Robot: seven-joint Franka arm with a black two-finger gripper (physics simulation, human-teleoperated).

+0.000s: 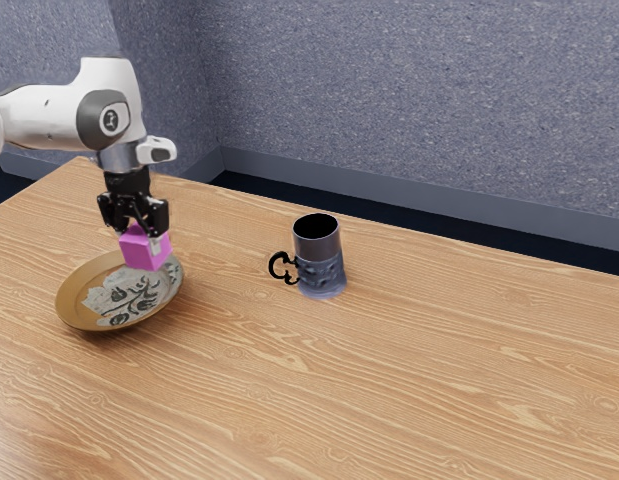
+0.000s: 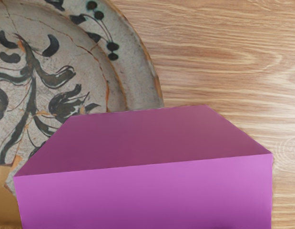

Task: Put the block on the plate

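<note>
My black gripper (image 1: 142, 232) is over the far side of the plate in the exterior view, shut on the pink block (image 1: 142, 250). The block hangs above the patterned plate (image 1: 81, 312), hiding part of its far rim. From the wrist camera, the block (image 2: 147, 195) looms large just under the hand, overlapping the edge of the plate (image 2: 133, 71). The block's underside does not touch the plate.
A dark blue mug (image 1: 320, 262) with a black handle stands on the wooden table (image 1: 389, 390), toward the exterior view's right from the plate. Behind the table's far edge is a grey speckled wall (image 1: 409, 100).
</note>
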